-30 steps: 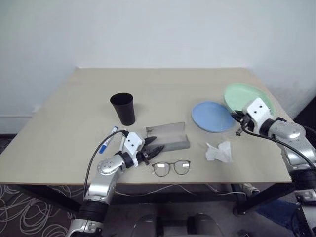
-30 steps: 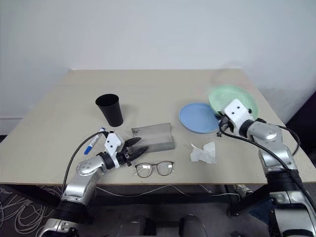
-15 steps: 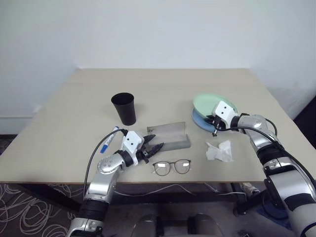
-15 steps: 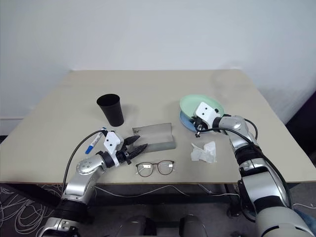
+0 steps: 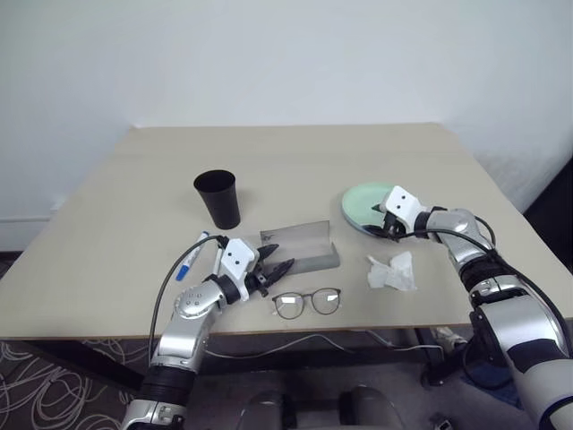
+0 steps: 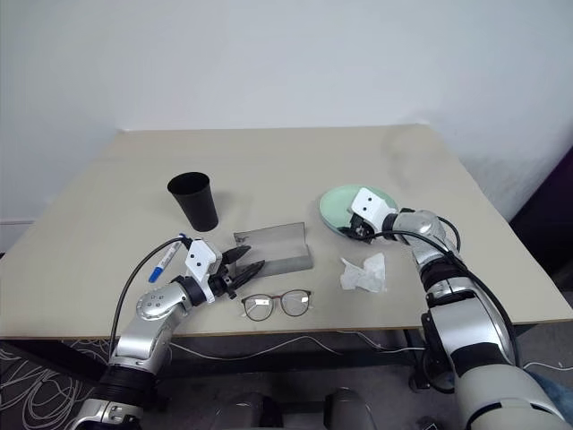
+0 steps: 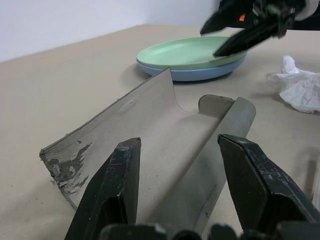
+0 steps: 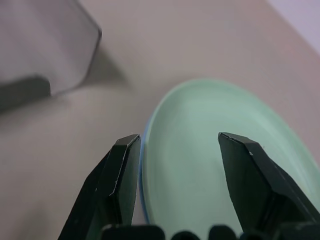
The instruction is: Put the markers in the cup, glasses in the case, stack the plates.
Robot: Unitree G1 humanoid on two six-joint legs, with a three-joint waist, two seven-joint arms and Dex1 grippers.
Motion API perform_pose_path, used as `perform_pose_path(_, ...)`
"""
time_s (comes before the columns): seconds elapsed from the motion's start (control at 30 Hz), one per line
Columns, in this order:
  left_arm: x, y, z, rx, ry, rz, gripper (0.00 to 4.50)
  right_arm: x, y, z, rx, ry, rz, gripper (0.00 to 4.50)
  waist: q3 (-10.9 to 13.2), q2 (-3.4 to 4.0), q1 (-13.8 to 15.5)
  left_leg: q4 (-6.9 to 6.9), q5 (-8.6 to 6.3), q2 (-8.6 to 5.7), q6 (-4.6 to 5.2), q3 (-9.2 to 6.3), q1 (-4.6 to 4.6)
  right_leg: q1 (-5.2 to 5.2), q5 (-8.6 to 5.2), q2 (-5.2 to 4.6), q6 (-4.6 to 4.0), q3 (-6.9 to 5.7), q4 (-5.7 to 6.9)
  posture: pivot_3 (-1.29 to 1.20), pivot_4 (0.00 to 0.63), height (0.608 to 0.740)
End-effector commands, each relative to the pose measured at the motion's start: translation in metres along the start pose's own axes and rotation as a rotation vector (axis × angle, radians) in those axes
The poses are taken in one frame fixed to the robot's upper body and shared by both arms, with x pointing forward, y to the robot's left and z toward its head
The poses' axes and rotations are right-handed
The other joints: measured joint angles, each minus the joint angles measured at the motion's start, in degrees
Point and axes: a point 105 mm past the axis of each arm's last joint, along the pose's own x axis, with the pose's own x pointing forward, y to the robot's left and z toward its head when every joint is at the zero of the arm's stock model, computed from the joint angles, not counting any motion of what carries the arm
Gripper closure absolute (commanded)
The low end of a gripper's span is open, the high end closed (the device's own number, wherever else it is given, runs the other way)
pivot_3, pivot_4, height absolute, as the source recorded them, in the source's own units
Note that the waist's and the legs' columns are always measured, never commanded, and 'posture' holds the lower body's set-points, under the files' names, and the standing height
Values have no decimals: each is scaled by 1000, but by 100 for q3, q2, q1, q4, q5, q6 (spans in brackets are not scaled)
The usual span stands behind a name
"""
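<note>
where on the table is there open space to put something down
The far stretch of the table, behind the cup and the stacked plates, is bare. So is the middle between cup and plates. The near edge is crowded: markers, left tool, open case, glasses, tissue.

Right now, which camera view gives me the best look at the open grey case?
The left wrist view: the case lies open right past the left gripper's fingers, showing the raised lid, scuffed corner and trough. Both eye views show it small, between the cup and the glasses. The right wrist view catches one blurred corner.
</note>
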Motion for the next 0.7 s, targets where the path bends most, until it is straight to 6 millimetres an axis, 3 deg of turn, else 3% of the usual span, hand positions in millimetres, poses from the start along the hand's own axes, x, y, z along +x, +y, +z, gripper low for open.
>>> perform_pose_path(0.03, 2, 3, 19, 48, -56, -5, 1947, -22, -16, 34, 4, -151, 16, 1753, 0, 0, 12, 0, 0, 0, 0, 0, 1, 0, 0, 0, 0, 1, 0, 0, 0, 740)
perform_pose_path(0.17, 5, 2, 19, 47, -57, -23, 1947, -48, 5, 37, 53, -162, 181, 1753, -1, -1, 39, 2, -19, -1, 31, -12, -1, 3, 0, -6, -1, -5, -10, 0, 0, 740)
perform_pose_path(0.3, 9, -1, 23, 46, -66, -62, 1947, -68, 37, 15, 104, -59, 315, 1753, -1, -1, 33, 4, -22, -3, 34, -24, -2, 1, 2, -8, -6, -11, -20, 0, 0, 740)
perform_pose_path(0.47, 13, -8, 26, 44, -71, -119, 1947, -71, 56, 2, 167, -6, 338, 1753, -1, 1, 6, 4, -22, -1, 34, -33, 0, 0, 9, 1, -17, -8, -12, 0, 0, 740)
perform_pose_path(0.7, 16, -18, 30, 34, -73, -187, 1947, -57, 61, -17, 248, 40, 267, 1753, -1, 0, 16, 8, -21, -1, 32, -45, 3, 0, 15, -2, -20, -23, -9, 0, 0, 740)
